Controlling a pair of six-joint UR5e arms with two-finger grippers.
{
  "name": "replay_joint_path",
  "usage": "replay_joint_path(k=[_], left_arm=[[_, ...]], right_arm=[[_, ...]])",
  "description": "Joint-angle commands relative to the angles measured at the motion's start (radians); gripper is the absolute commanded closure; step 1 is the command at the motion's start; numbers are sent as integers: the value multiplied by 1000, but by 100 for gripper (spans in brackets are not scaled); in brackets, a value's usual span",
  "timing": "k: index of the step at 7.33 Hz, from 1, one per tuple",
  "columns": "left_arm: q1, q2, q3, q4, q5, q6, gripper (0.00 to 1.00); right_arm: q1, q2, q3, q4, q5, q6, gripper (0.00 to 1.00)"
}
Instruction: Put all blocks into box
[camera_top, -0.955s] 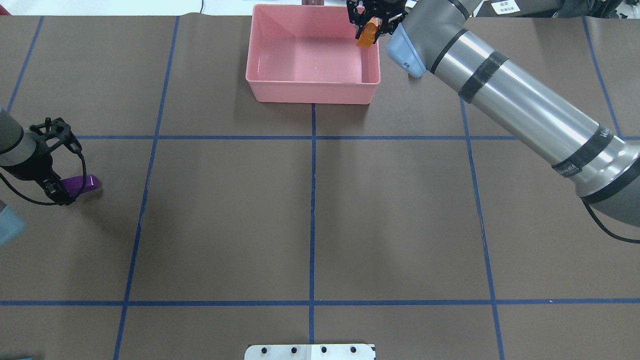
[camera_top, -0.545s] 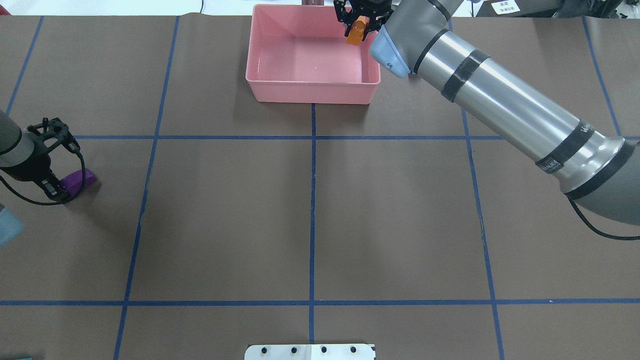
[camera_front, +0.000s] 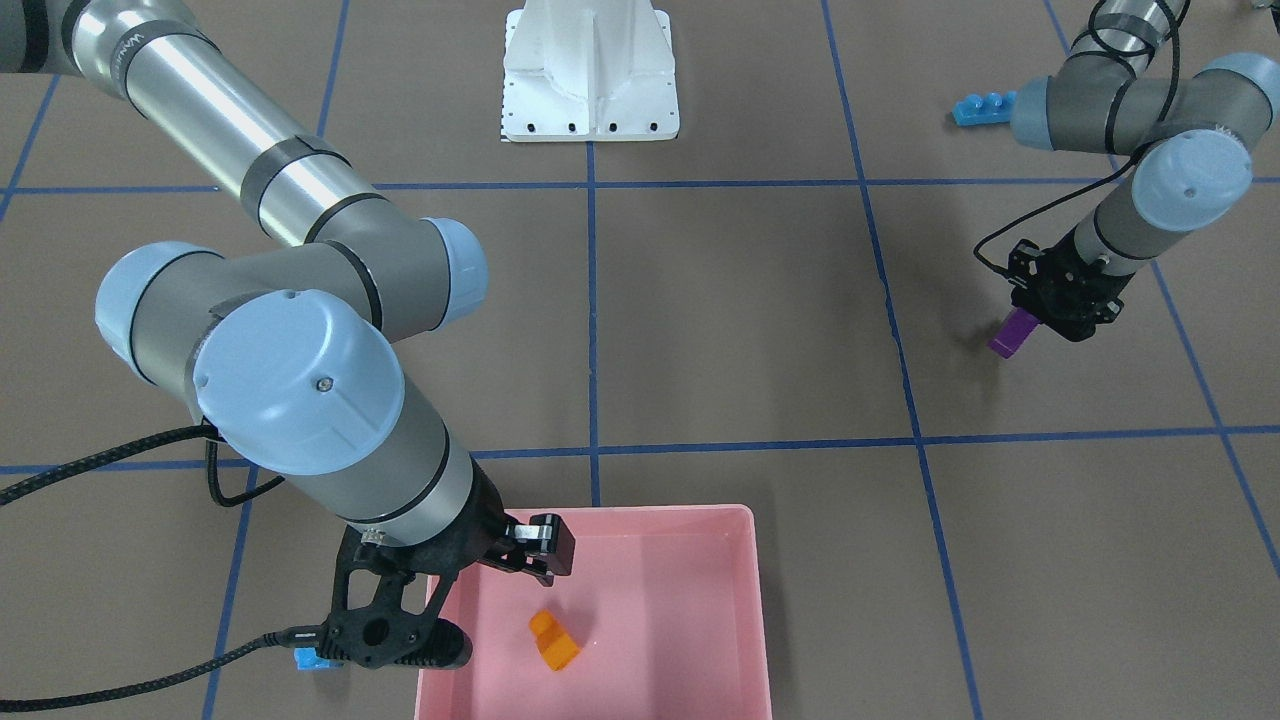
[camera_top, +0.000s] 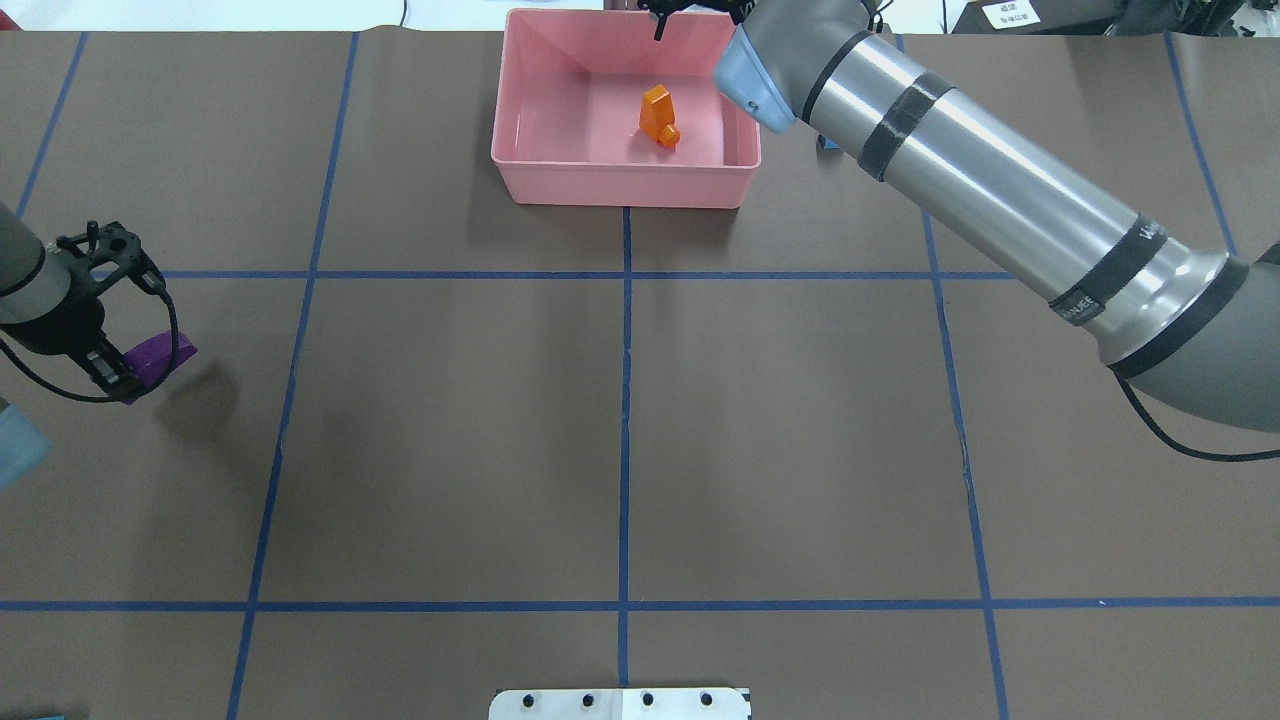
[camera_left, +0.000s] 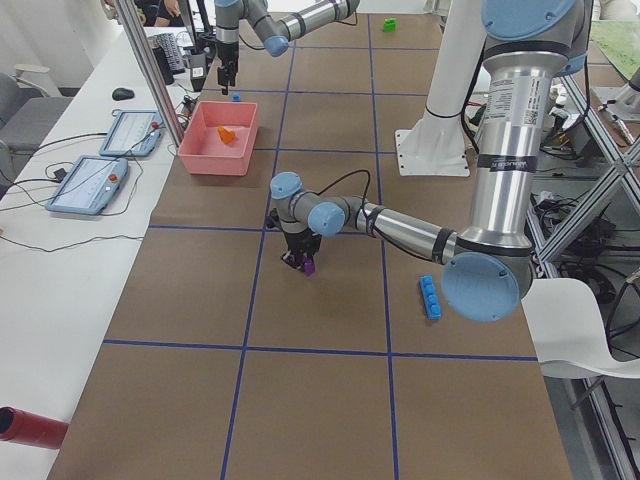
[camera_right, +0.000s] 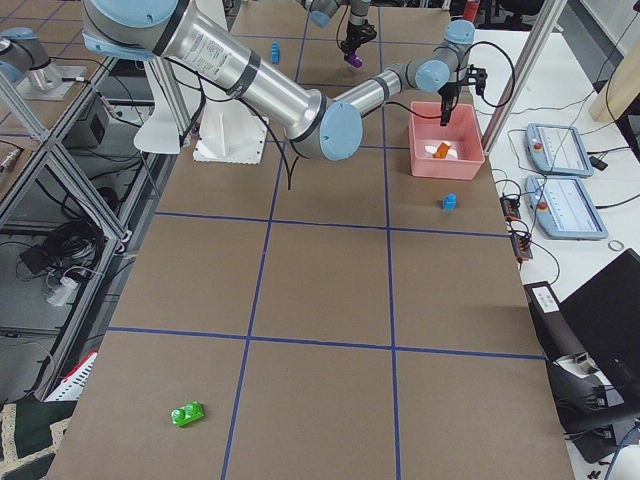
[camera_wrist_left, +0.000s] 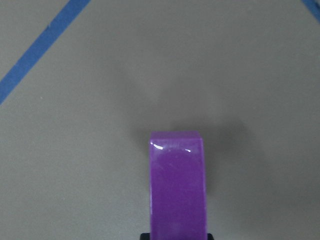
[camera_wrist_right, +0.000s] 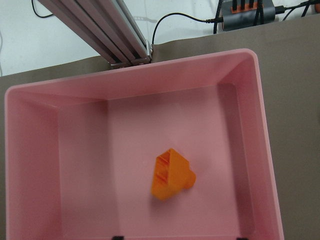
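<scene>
The orange block lies loose inside the pink box, also in the right wrist view. My right gripper is open and empty above the box's right part. My left gripper is shut on the purple block at the table's left, held just above the surface; the block shows at the lower middle of the left wrist view. The small blue block lies outside the box, next to its right wall. The long blue block lies near my left arm. The green block lies far out on my right.
The white robot base stands at the table's near middle. Blue tape lines cross the brown table. My right arm stretches diagonally over the right half. Tablets and cables lie beyond the table's far edge.
My right gripper moved left over the box and opened; the orange block dropped onto the box floor. My left gripper, shut on the purple block, shifted slightly upward.
</scene>
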Motion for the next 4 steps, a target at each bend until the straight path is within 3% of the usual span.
replay_joint_path(k=[1,2,3,4], left_arm=[[-87,-121,-112,253,-93,-43,100],[-130,-139,-126,252,-196,-195,100],[-135,-202,-143,249,-206,-390,100],[-134,-282,-143,243,-206,-586,100]], right_arm=[[59,-10,44,-46,78,-43,1],[64,-22,81,-211,65,-172,1],[67,-31,165,-396,5,-368,1],[64,-98,243,-486,-53,-497,1]])
